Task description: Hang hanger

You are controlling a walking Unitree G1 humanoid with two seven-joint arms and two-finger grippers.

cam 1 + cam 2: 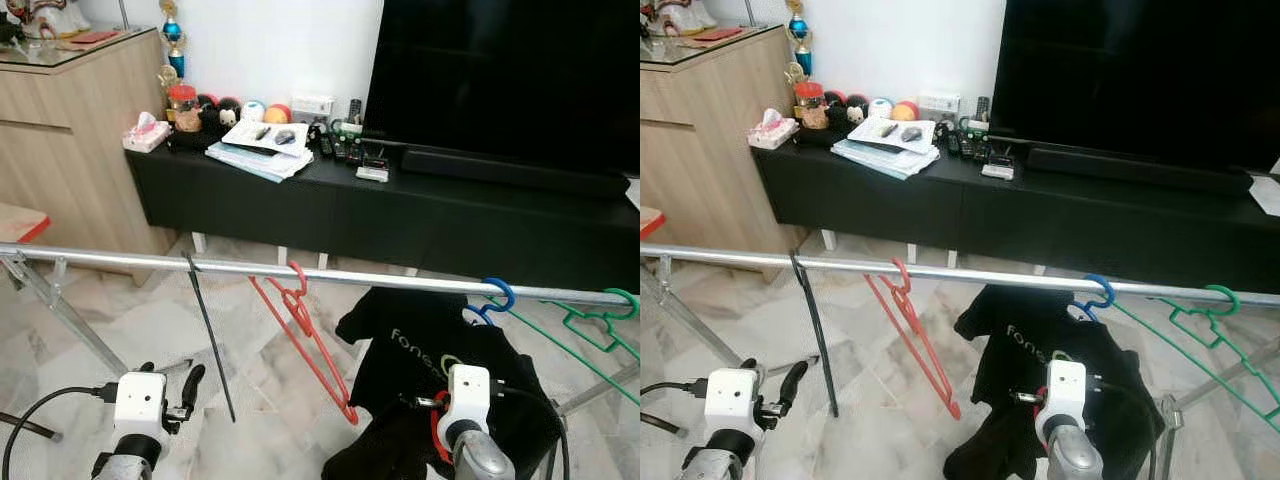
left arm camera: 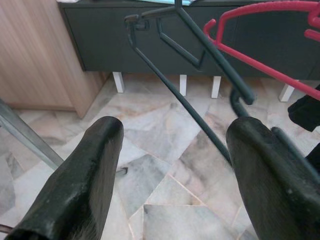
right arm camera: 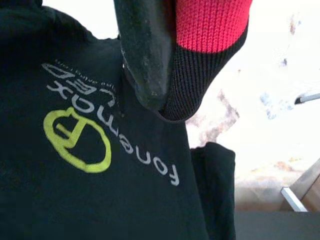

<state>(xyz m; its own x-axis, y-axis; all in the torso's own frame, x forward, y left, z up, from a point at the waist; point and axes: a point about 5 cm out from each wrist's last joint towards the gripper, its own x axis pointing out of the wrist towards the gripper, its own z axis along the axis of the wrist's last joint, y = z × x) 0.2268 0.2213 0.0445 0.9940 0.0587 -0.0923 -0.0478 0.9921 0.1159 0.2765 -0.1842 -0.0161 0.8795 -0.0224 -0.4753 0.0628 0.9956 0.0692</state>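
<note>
A silver rail (image 1: 400,279) crosses in front of me. A thin dark hanger (image 1: 212,345) hangs from it at the left, with a red hanger (image 1: 310,340) just to its right. My left gripper (image 2: 175,135) is open, low beside the dark hanger (image 2: 190,107), which shows just beyond its spread fingers (image 2: 90,165) and is not held. My right gripper (image 3: 162,102) points down at a black T-shirt (image 3: 75,190). Its fingers are pressed together, one in a red and black knit cover. The T-shirt (image 1: 420,350) hangs on a blue hanger (image 1: 497,295).
A green hanger (image 1: 590,325) hangs at the rail's right end. The rack's slanted leg (image 1: 70,320) stands at the left. Behind are a black TV console (image 1: 400,205) with clutter, a large TV (image 1: 500,70) and a wooden cabinet (image 1: 70,130). Marble floor lies below.
</note>
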